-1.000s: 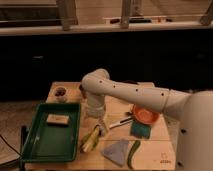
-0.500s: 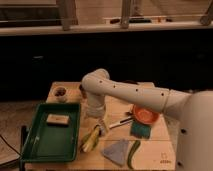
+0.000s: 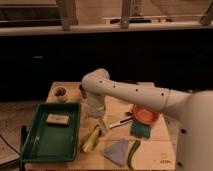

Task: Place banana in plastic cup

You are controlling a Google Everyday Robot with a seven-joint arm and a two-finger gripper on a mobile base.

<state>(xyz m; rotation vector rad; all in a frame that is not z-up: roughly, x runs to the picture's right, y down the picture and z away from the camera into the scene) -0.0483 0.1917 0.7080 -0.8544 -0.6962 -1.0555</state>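
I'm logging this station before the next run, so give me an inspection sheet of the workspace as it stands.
Surface: wooden table, crowded.
Job's things: banana lies on the table beside the green tray; no plastic cup made out.
Clutter: orange bowl, dark green vegetable, grey cloth, green sponge, small block in the tray, small dark-filled cup at the back left.
Grippers: gripper hangs low above the banana's far end.
Cables: dark cable at the table's left edge, near the green tray.
Surroundings: dark cabinet front behind the table.

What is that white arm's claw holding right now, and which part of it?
It cannot be told. The gripper sits low over the table, right at the upper end of the banana, but a grasp isn't visible.
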